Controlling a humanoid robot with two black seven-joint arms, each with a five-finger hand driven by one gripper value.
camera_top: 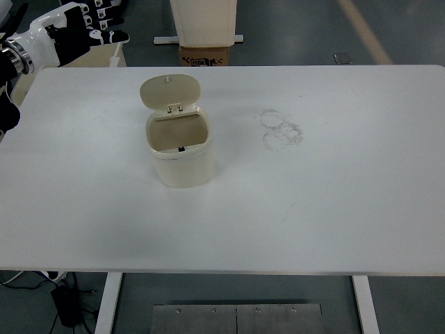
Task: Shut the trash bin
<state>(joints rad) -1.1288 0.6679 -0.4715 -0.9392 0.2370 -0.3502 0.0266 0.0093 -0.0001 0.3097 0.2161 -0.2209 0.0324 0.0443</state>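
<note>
A small cream trash bin (182,154) stands on the white table (313,202), left of centre. Its oval lid (170,91) is swung up and back on the rear hinge, so the inside of the bin shows. My left hand (78,29) is raised at the top left corner, above and beyond the table's far left edge, well away from the bin. Its fingers are spread and hold nothing. The right arm does not show.
Faint grey ring marks (280,129) lie on the table right of the bin. A cream bin-like container (103,54) stands on the floor behind the table's far left. A cardboard box (204,55) and a white stand (204,21) are behind the far edge.
</note>
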